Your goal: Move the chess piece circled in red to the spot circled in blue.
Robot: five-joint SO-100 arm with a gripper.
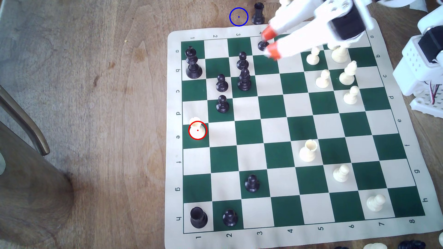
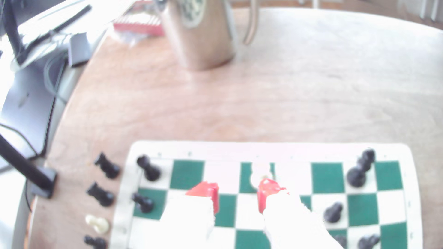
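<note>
The chess piece circled in red, a cream-white rook (image 1: pixel 197 129), stands upright on the green e1 square at the board's edge on the exterior view's left. In the wrist view it is a pale blur (image 2: pixel 257 176) beyond the fingertips. The spot circled in blue (image 1: pixel 238 16) is bare wood just off the board's far edge, beside a black rook (image 1: pixel 258 14). My gripper (image 1: pixel 270 43) hangs over the board's far edge, its orange fingertips (image 1: pixel 267 34) spread above a black pawn (image 1: pixel 263 45). It is partly open and holds nothing (image 2: pixel 237 196), several squares from the white rook.
Black pieces (image 1: pixel 243 71) stand between the gripper and the white rook, with a black king (image 1: pixel 192 63) next to the a1 corner. White pieces (image 1: pixel 322 79) cluster under the arm. A metal jug (image 1: pixel 33 172) stands at the exterior view's left. Spare pieces (image 2: pixel 100 194) lie off the board.
</note>
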